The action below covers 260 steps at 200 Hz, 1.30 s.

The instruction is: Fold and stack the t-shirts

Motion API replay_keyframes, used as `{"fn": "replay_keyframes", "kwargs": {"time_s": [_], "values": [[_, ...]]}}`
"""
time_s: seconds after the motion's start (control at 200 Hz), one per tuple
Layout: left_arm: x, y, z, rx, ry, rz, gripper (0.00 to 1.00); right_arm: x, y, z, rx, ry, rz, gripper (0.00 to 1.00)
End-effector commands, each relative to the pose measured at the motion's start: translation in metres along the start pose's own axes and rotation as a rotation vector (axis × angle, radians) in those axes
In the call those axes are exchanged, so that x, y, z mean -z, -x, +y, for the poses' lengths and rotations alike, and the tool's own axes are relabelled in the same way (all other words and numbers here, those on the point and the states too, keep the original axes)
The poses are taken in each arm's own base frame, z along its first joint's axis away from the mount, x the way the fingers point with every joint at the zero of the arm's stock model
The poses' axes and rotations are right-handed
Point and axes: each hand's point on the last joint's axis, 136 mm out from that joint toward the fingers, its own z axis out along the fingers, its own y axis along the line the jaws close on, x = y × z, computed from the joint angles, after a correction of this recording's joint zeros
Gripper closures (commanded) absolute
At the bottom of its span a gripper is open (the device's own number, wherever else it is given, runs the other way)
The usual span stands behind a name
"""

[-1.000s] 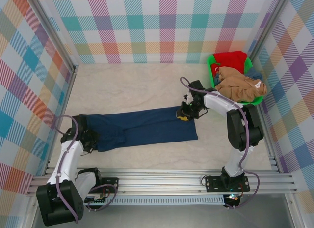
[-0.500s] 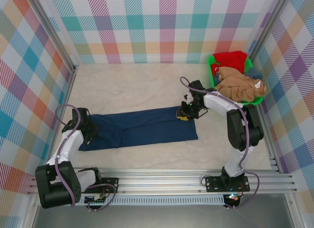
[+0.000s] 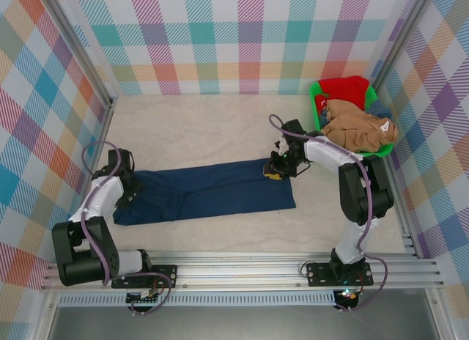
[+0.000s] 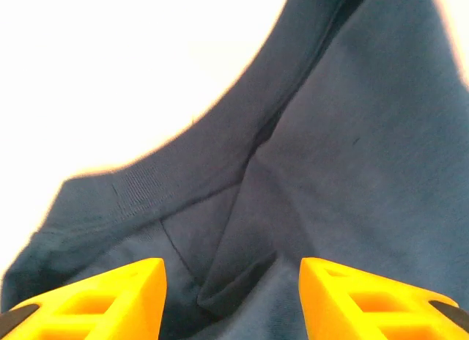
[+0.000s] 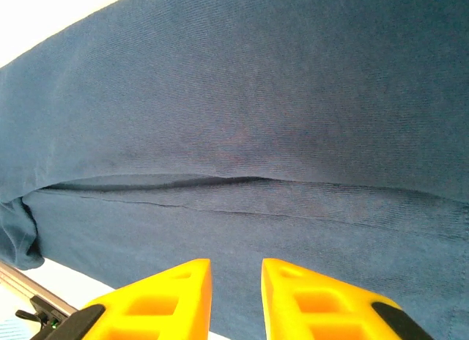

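Observation:
A dark navy t-shirt (image 3: 212,192) lies folded into a long band across the table, its collar end at the left (image 4: 352,135). My left gripper (image 3: 125,194) hovers over that collar end, open, with the creased cloth lying free between the yellow fingers (image 4: 231,281). My right gripper (image 3: 277,170) sits at the band's upper right corner, its fingers close together on the navy cloth (image 5: 236,274). A tan-brown t-shirt (image 3: 355,127) and a red one (image 3: 344,87) are heaped in the green basket (image 3: 316,109) at the back right.
Plaid walls close the table in on three sides. A metal rail (image 3: 242,270) runs along the near edge by the arm bases. Bare tabletop (image 3: 190,131) stretches behind the navy shirt.
My left gripper has moved left and back along the shirt's collar end, drawing the cloth left, then opened and let go. The right arm has not moved.

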Motion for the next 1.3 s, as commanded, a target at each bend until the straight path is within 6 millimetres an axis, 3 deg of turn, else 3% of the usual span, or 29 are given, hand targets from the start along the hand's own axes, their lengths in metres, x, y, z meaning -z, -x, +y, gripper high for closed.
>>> {"fn": "replay_keyframes", "kwargs": {"time_s": [0.0, 0.15, 0.23, 0.365, 0.46, 0.545, 0.6, 0.69, 0.82, 0.93, 1.06, 1.13, 1.21, 1.295], "values": [[0.033, -0.003, 0.003, 0.038, 0.015, 0.003, 0.56, 0.002, 0.007, 0.006, 0.027, 0.0, -0.006, 0.76], [0.034, -0.081, -0.022, 0.21, -0.118, 0.248, 0.63, -0.005, 0.022, 0.006, 0.04, -0.004, -0.031, 0.76], [0.021, -0.1, -0.02, 0.284, -0.1, 0.284, 0.63, -0.012, 0.035, 0.005, 0.056, -0.02, -0.046, 0.76], [-0.007, -0.094, -0.029, 0.343, -0.099, 0.239, 0.63, -0.025, 0.051, -0.005, 0.077, -0.086, -0.044, 0.76], [-0.028, -0.098, -0.043, 0.283, -0.048, 0.292, 0.63, -0.036, 0.052, -0.022, 0.059, -0.134, -0.019, 0.77], [-0.041, -0.099, -0.039, 0.193, 0.058, 0.306, 0.68, -0.045, 0.044, -0.037, 0.04, -0.171, 0.015, 0.78], [-0.047, -0.092, -0.038, 0.16, 0.094, 0.283, 0.69, -0.047, 0.035, -0.047, 0.029, -0.203, 0.04, 0.78], [-0.054, -0.071, -0.052, 0.12, 0.087, 0.235, 0.69, -0.046, 0.016, -0.059, 0.004, -0.235, 0.079, 0.78], [-0.072, -0.041, -0.108, 0.034, 0.002, 0.212, 0.69, -0.045, -0.018, -0.069, -0.051, -0.244, 0.147, 0.78], [-0.091, -0.022, -0.176, 0.015, -0.12, 0.234, 0.69, -0.046, -0.053, -0.069, -0.056, -0.239, 0.208, 0.78], [-0.102, -0.003, -0.258, -0.001, -0.251, 0.243, 0.64, -0.048, -0.09, -0.05, -0.038, -0.2, 0.268, 0.77], [-0.097, 0.009, -0.3, -0.042, -0.309, 0.242, 0.63, -0.049, -0.103, -0.032, -0.017, -0.168, 0.287, 0.76], [-0.094, 0.017, -0.324, -0.094, -0.3, 0.232, 0.62, -0.048, -0.108, -0.009, 0.012, -0.122, 0.294, 0.75], [-0.078, 0.027, -0.334, -0.118, -0.305, 0.194, 0.58, -0.042, -0.102, 0.014, 0.028, -0.065, 0.28, 0.74]]}}
